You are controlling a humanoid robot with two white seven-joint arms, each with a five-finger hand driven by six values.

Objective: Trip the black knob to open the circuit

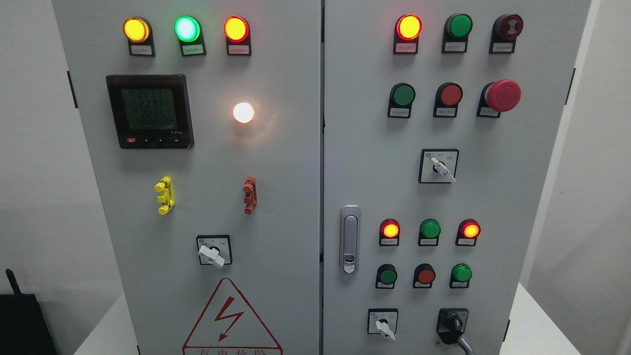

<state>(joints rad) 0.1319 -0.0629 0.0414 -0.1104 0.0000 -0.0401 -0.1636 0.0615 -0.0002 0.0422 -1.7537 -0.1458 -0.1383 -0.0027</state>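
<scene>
The black knob (452, 324) sits at the bottom right of the grey cabinet's right door (374, 148), on a black square plate. Its handle points down and to the right, toward the lower frame edge. To its left is a white-handled selector switch (383, 326). Neither of my hands nor any arm shows in the head view.
The right door carries a red mushroom stop button (502, 94), a silver door latch (349, 239), another white selector (440, 166) and rows of lit and unlit lamps. The left door (276, 162) holds a digital meter (149, 111), a white selector (213, 254) and a high-voltage warning triangle (229, 320).
</scene>
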